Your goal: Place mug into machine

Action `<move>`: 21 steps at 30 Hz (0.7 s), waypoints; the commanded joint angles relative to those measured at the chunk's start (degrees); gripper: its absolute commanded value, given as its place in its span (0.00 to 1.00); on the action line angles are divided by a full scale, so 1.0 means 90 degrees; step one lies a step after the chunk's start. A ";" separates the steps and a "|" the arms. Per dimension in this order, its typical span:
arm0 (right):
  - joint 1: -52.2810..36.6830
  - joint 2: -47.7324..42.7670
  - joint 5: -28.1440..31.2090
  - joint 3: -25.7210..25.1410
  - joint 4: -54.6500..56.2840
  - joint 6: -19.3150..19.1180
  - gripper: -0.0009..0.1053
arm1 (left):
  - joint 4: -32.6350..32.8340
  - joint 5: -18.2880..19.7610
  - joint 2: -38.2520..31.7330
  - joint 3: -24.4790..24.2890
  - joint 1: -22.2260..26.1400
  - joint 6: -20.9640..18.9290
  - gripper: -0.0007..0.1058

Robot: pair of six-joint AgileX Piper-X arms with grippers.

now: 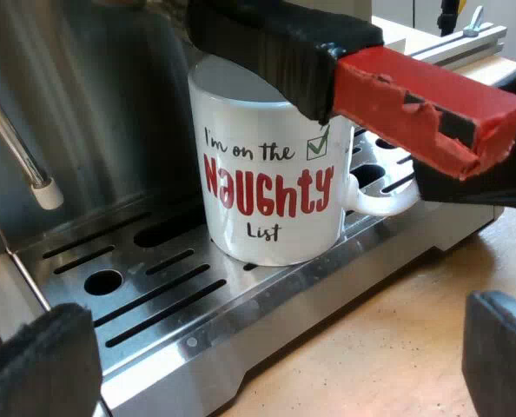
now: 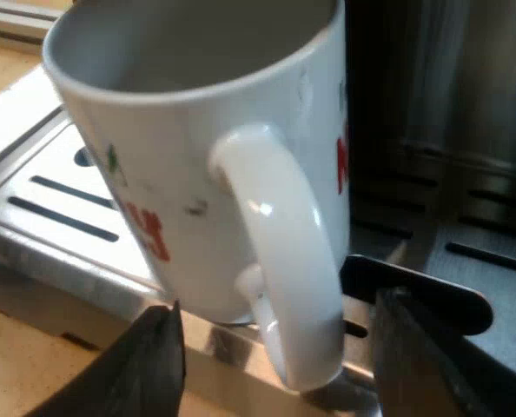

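White printed mug (image 1: 271, 200) stands on the steel drip tray (image 1: 267, 287) under the red-ended holder (image 1: 423, 109), set to catch coffee — my right gripper (image 2: 275, 365) unclenched astride the mug's handle, left gripper (image 1: 267, 360) spread, empty

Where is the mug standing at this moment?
In the left wrist view the mug stands upright on the machine's slotted drip tray, under the holder's red-ended handle; its own handle sits between the right gripper's fingers.
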 commanded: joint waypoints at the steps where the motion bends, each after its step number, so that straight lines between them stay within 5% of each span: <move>1: 0.0073 -0.0086 -0.0044 0.0198 -0.0644 -0.0025 0.49 | -0.0123 -0.0057 -0.0003 -0.0009 -0.0029 -0.0068 0.80; 12: 0.0075 0.0814 -0.0067 0.0184 -0.1754 -0.0432 0.49 | -0.0123 -0.0057 -0.0003 -0.0009 -0.0029 -0.0068 0.80; 21: 0.0058 0.1818 0.0038 -0.0700 -0.1916 -0.0432 0.49 | -0.0123 -0.0057 -0.0003 -0.0009 -0.0029 -0.0068 0.80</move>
